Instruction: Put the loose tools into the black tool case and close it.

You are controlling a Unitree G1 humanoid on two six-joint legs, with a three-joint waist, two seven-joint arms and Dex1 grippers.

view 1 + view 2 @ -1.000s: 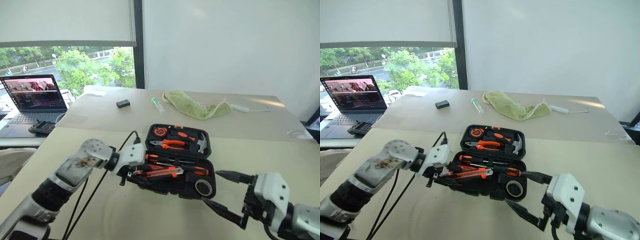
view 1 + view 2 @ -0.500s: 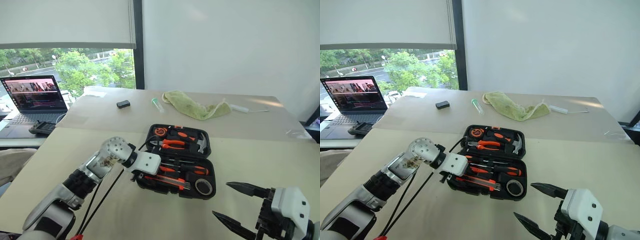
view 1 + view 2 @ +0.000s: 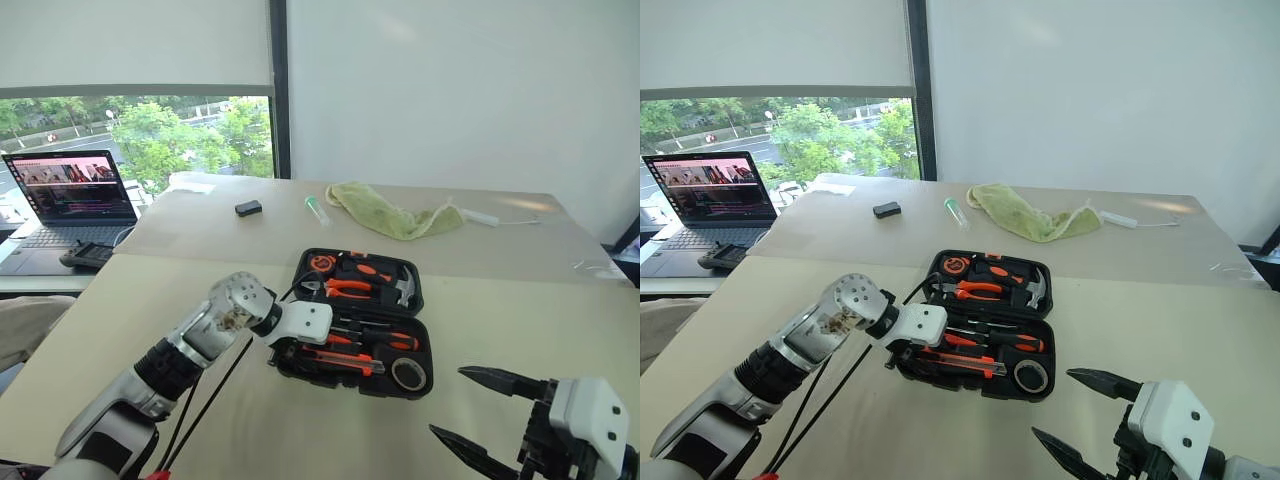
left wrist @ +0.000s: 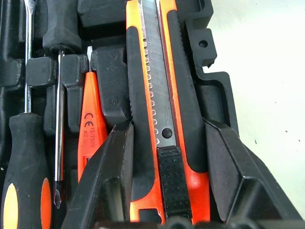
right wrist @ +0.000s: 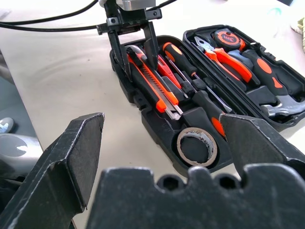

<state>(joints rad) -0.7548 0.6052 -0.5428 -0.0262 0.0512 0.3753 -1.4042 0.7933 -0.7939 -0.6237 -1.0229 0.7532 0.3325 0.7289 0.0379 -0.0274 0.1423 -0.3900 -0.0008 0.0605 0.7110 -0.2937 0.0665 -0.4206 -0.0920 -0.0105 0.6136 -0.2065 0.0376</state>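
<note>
The black tool case (image 3: 300, 262) lies open mid-table. In its near half lie the orange-and-black utility knife (image 4: 164, 95), the slim orange tester screwdriver (image 4: 90, 124), two orange-and-black screwdrivers (image 5: 183, 59) and the small grey-beige tape roll (image 5: 196, 145). My left gripper (image 3: 284, 352) reaches down over the case's near-left end. Its fingers (image 4: 116, 157) press on both sides of the knife, which rests in its slot. My right gripper (image 3: 447, 401) hovers open and empty near the front right, apart from the case.
Orange pliers (image 3: 345, 288), a hammer (image 3: 402, 288) and a tape measure sit in the case's lid. At the back are a laptop (image 3: 70, 190), a small black block (image 3: 247, 208), a tube and a green cloth (image 3: 390, 215). Black cables trail from my left arm.
My left gripper moved right and down with the knife, which now lies flat in the case instead of tilted above it. My right gripper pulled back from the case's right end.
</note>
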